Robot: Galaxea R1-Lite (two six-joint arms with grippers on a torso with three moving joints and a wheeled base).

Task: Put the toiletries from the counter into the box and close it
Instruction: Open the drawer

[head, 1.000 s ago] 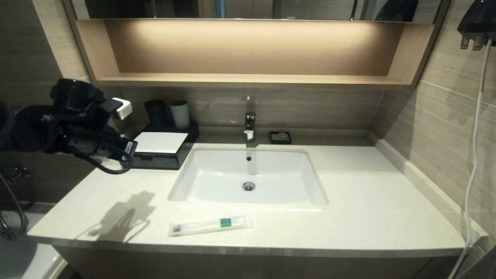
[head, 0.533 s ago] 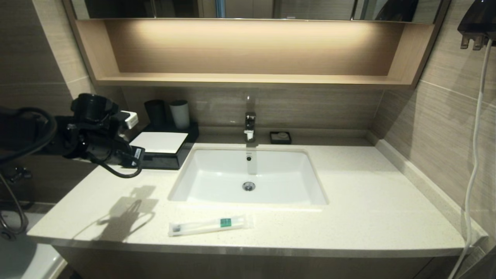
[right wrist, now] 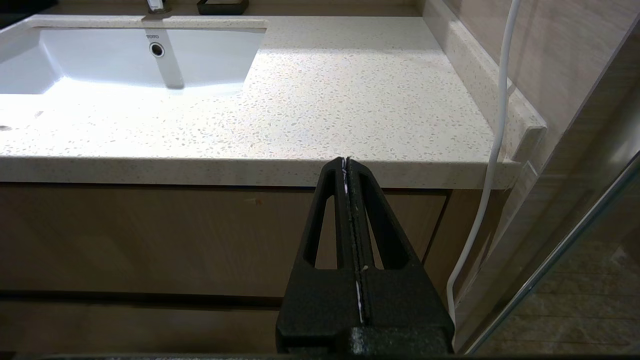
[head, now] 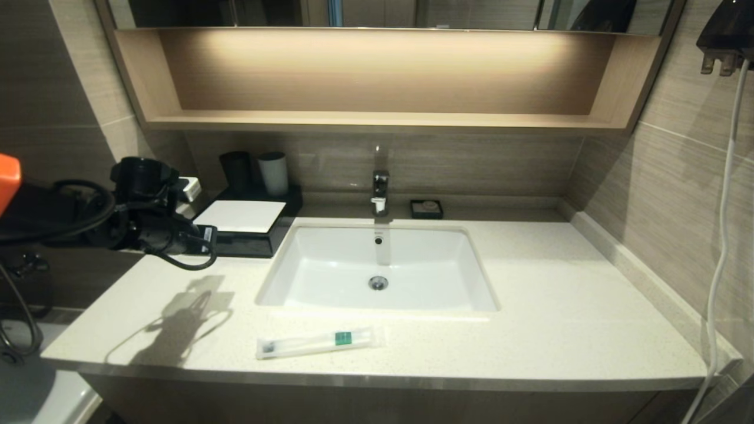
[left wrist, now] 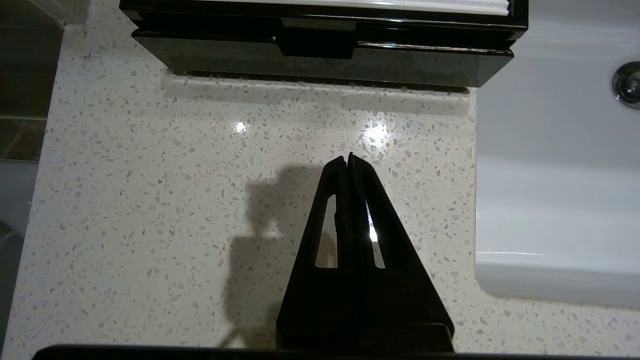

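Observation:
The toiletries, one clear packet with a white toothbrush and a green label (head: pixel 318 343), lie on the counter (head: pixel 559 318) near its front edge, in front of the basin (head: pixel 377 271). The box (head: pixel 241 235), black with a white top panel, stands at the back left with its drawer front (left wrist: pixel 320 55) flush. My left gripper (left wrist: pixel 347 157) is shut and empty above the bare counter, a short way in front of the box. Its arm (head: pixel 147 227) reaches in from the left. My right gripper (right wrist: pixel 346 161) is shut and empty, higher than the counter top and in front of the counter's right front edge.
A black cup (head: pixel 237 171) and a grey cup (head: pixel 273 173) stand behind the box. The tap (head: pixel 380 191) and a small black soap dish (head: pixel 426 209) are at the back. A wooden shelf (head: pixel 377 121) hangs above. A white cable (head: pixel 721 247) runs down the right wall.
My left arm has come down and moved in over the counter's left part, closer to the box front. Its gripper has stayed shut. The packet has not moved.

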